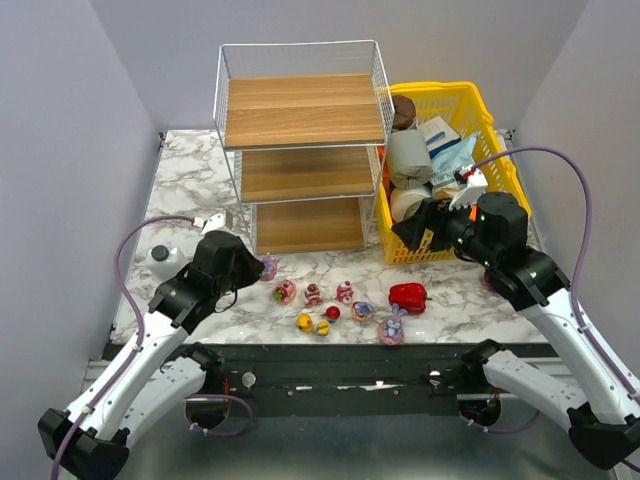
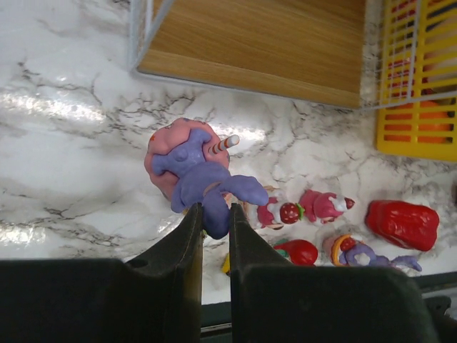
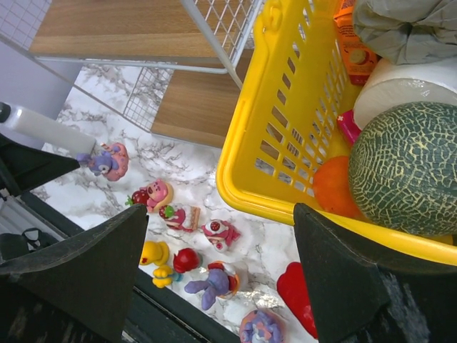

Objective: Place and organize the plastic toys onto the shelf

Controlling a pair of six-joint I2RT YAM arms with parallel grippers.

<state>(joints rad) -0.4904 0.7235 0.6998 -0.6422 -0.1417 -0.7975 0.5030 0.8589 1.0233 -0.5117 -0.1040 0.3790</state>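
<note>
Purple and pink, that's the toy in play: a bunny figurine [image 2: 189,168], and the left claw [image 2: 214,214] has its two dark fingers pinched tight on a purple ear at the bunny's near end. It's a thin grip, high on the toy, so the body juts out ahead of the fingers. That should let the toy reach a board first without the claw fouling the wire. It's off the tabletop [image 1: 190,185]. It sits just in front of the shelf [image 1: 305,110], by the left corner of the bottom tier, so my read is that the carry onto a board is the step in hand.

Over on the other side, the right claw [image 3: 220,214] is spread wide with nothing between its fingers. It hangs by the front corner of the yellow basket [image 1: 500,140], where a netted melon [image 3: 407,171] is packed in with other goods. I'd judge it's parked out of the way, leaving the lane free.

The other toys are strung in a loose row along the near edge: pink figurines [image 1: 286,291], yellow ducks [image 1: 305,322] and a second bunny [image 1: 391,328], with the red bell pepper [image 1: 408,297] beside them. None is on the shelf in these views, so the task looks barely started. Watch that pinch, because glossy plastic held by a narrow ear could twist or slip.
</note>
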